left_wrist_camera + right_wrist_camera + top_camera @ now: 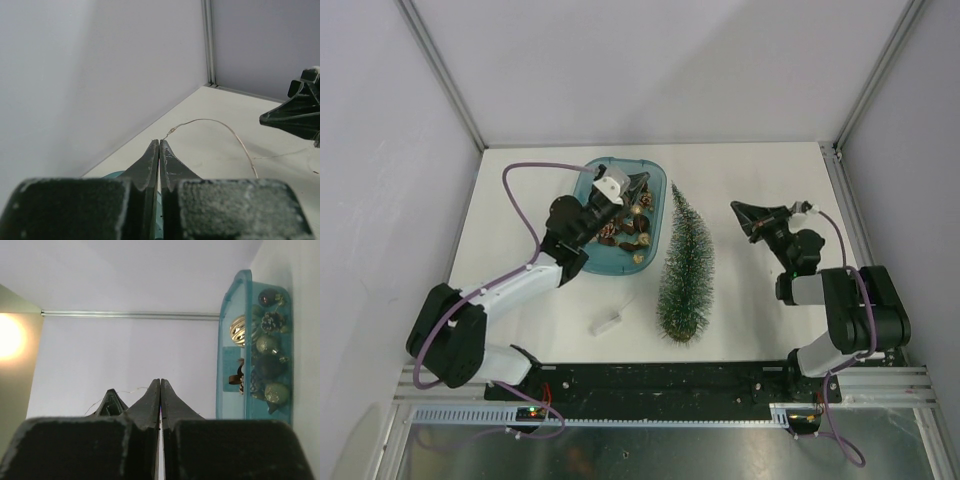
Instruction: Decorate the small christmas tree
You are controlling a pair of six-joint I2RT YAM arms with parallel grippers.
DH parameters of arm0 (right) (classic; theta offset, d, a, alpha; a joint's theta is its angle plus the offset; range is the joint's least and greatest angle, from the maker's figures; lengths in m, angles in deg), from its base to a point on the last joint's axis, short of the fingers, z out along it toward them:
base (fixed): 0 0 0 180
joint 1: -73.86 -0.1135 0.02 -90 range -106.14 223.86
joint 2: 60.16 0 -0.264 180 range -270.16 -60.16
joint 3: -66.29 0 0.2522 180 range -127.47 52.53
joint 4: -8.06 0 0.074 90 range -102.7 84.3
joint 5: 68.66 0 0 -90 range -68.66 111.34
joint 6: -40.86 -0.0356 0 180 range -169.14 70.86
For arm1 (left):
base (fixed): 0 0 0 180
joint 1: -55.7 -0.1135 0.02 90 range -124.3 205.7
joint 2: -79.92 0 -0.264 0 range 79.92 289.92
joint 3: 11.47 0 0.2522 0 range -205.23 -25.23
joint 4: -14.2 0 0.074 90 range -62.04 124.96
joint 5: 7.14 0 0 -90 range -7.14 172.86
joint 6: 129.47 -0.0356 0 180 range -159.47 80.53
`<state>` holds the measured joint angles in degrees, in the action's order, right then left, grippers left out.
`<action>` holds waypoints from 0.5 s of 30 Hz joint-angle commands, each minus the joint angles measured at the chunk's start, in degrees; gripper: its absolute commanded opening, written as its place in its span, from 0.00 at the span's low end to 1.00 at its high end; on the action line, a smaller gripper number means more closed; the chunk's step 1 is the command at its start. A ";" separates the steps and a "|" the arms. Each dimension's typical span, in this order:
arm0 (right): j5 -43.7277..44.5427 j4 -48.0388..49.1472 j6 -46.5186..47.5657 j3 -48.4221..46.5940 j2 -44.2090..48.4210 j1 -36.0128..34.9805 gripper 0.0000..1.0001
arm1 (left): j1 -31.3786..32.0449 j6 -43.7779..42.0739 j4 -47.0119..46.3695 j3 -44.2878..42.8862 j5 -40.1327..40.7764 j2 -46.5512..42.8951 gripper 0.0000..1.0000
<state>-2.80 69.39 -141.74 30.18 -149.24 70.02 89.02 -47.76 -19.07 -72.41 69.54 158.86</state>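
The small christmas tree [685, 260] lies flat on the white table, tip pointing away from the arms and base near the front. To its left stands a teal tray [620, 160] of gold and brown ornaments [267, 345]. My left gripper [638, 186] hovers over the tray's far right part, shut on a thin wire [220, 122]. The wire leaves its tips [159, 141] and arcs right. My right gripper [738, 210] is right of the tree top, pointing left. It is shut [160, 381], and the wire [132, 389] does not reach its tips.
A small white piece [605, 323] lies on the table in front of the tray. White walls and aluminium posts [845, 150] close in the table on three sides. The black rail [660, 380] carrying the arm bases runs along the near edge.
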 commanded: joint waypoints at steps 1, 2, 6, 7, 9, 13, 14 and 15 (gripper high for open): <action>-1.96 -0.16 4.26 0.02 3.37 2.30 0.00 | 0.15 -2.04 -1.67 0.85 -0.31 -3.23 0.06; -2.18 -0.84 4.53 0.02 3.95 2.81 0.00 | 0.16 -2.19 -1.67 1.03 -0.39 -3.42 0.07; -2.90 -2.78 5.21 0.02 5.29 5.45 0.00 | 0.16 -3.56 -1.35 1.99 -1.65 -4.56 0.30; -3.05 -3.21 5.35 0.02 5.52 6.05 0.00 | 0.12 -3.87 -1.20 2.22 -1.77 -4.79 0.32; -3.57 -4.06 5.79 0.00 6.05 7.42 0.00 | 0.15 -4.77 -0.89 2.67 -1.74 -5.23 0.38; -4.43 -6.52 7.37 -0.04 7.60 10.33 0.00 | 0.15 -6.78 -0.65 3.80 -1.73 -6.10 0.90; -4.60 -7.14 7.93 -0.10 7.95 11.08 0.00 | 0.16 -7.28 -0.63 4.09 -1.50 -6.35 0.95; -4.73 -7.98 8.38 -0.21 8.48 11.72 0.00 | 0.07 -7.54 -0.58 4.27 -0.90 -6.52 0.97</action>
<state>-6.19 63.38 -136.49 30.18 -143.78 79.44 89.02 -52.44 -18.98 -69.24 68.36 154.62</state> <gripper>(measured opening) 0.009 0.914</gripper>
